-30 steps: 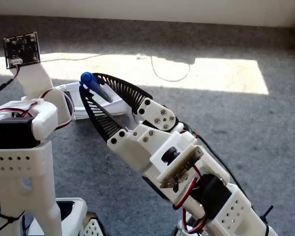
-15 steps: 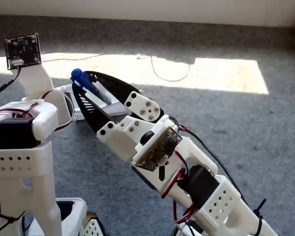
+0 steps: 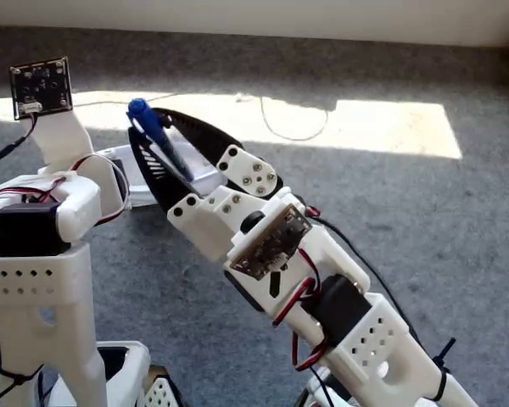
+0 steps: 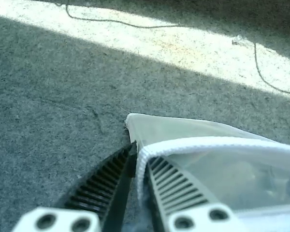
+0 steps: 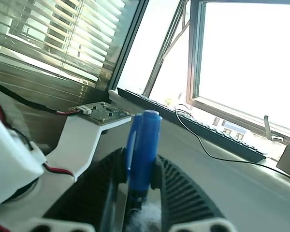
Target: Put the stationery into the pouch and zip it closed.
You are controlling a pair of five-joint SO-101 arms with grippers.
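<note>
Right gripper is clamped on the blue pen, jaws pinching the barrel about mid-length. Pen is tilted, cap end up, tip end down over the pouch; can't tell if the tip is inside the mouth yet. Just beyond, left gripper has its jaws together on the pouch's white zip edge near the corner, holding that side. The pouch is held up off the grey carpet, mouth looks open, zip not run. Something vague shows through the clear wall, too blurred to call. Farther out: sun patch and a thin cable on the carpet. Status, my read: pen picked and positioned, not released. Left to do: drop it in, get the jaws clear, then pull the zip shut, so roughly halfway at best.
</note>
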